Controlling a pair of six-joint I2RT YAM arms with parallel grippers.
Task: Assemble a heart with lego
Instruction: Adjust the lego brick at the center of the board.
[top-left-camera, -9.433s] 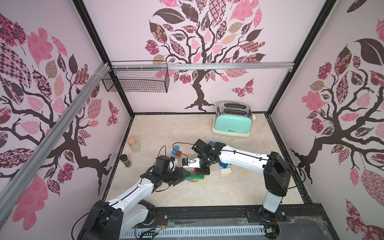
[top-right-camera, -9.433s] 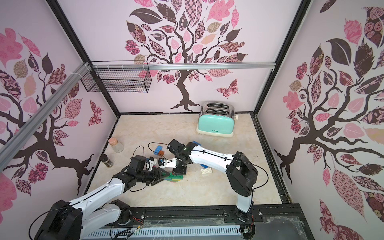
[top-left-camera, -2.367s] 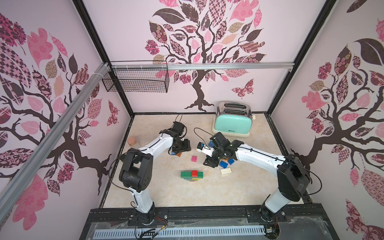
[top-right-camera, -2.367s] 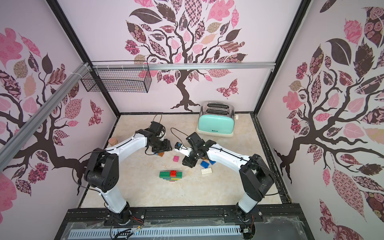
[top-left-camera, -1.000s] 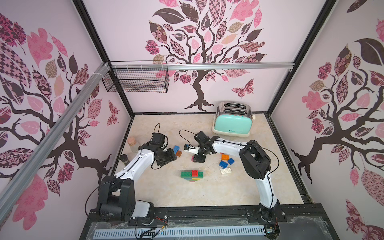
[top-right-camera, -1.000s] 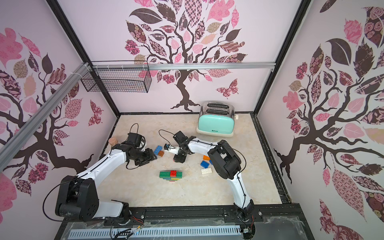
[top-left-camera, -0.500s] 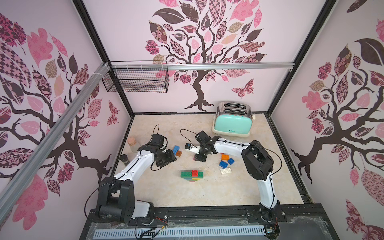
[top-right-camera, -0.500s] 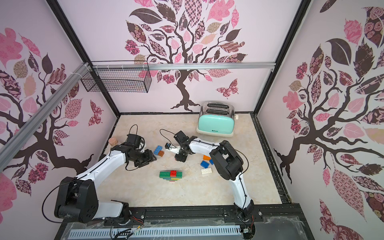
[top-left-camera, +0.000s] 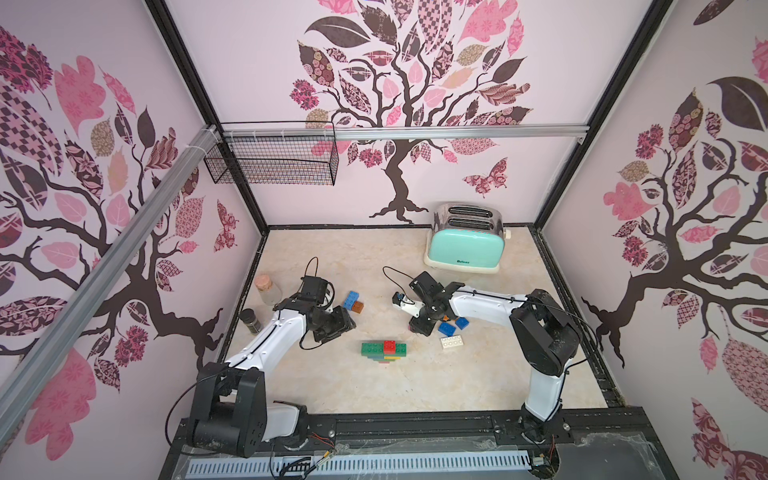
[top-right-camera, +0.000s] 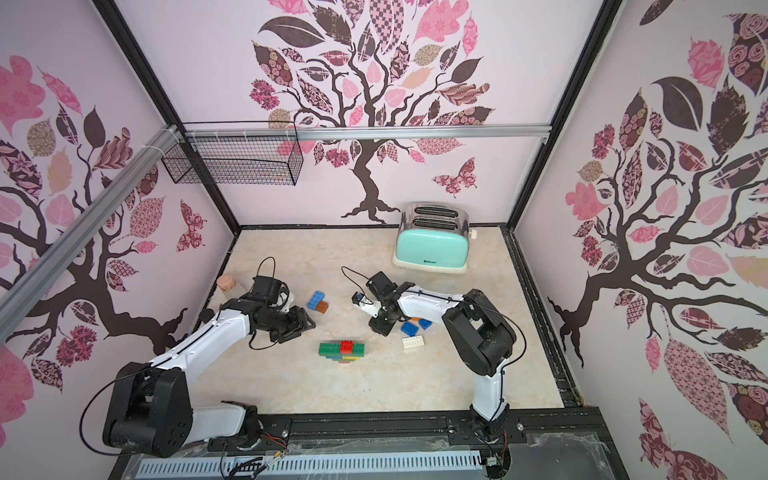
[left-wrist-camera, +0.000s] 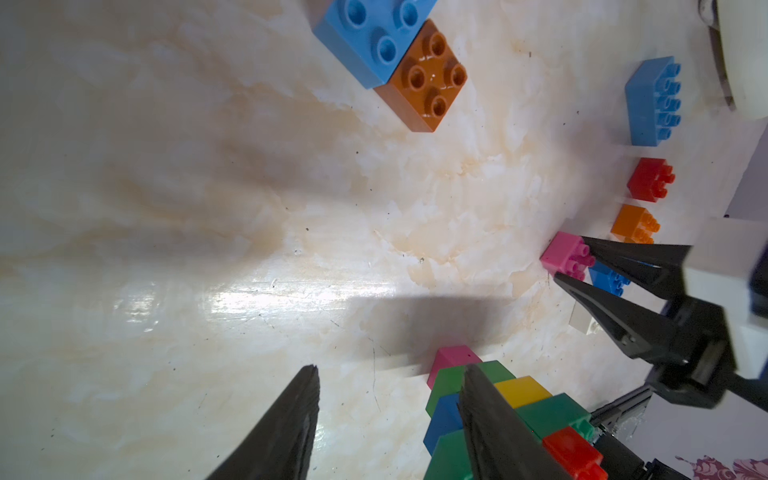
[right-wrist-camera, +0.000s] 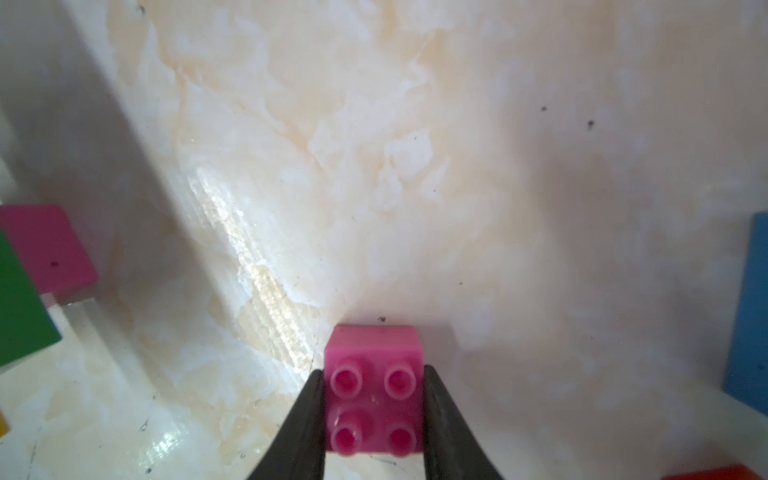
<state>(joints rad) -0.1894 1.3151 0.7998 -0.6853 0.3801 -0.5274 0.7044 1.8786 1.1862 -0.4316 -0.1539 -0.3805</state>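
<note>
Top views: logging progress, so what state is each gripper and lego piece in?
Right gripper: shut on the small pink four-stud lego brick.
Left gripper: open, empty.
Multicoloured lego heart stack: unfinished, ungripped.
Mint-green toaster: upright, slots empty.
Cork-topped glass jar: closed.

Both my left arm (top-left-camera: 270, 337) and right arm (top-left-camera: 482, 305) wear glossy white shells on the long links, with bulky black housings (top-left-camera: 544, 332) at the joints and base. A thin black cable (top-left-camera: 306, 268) loops off each wrist. My fingers (left-wrist-camera: 286, 432) are matt black, wedge-shaped, tapering to blunt points, faintly grainy.
</note>
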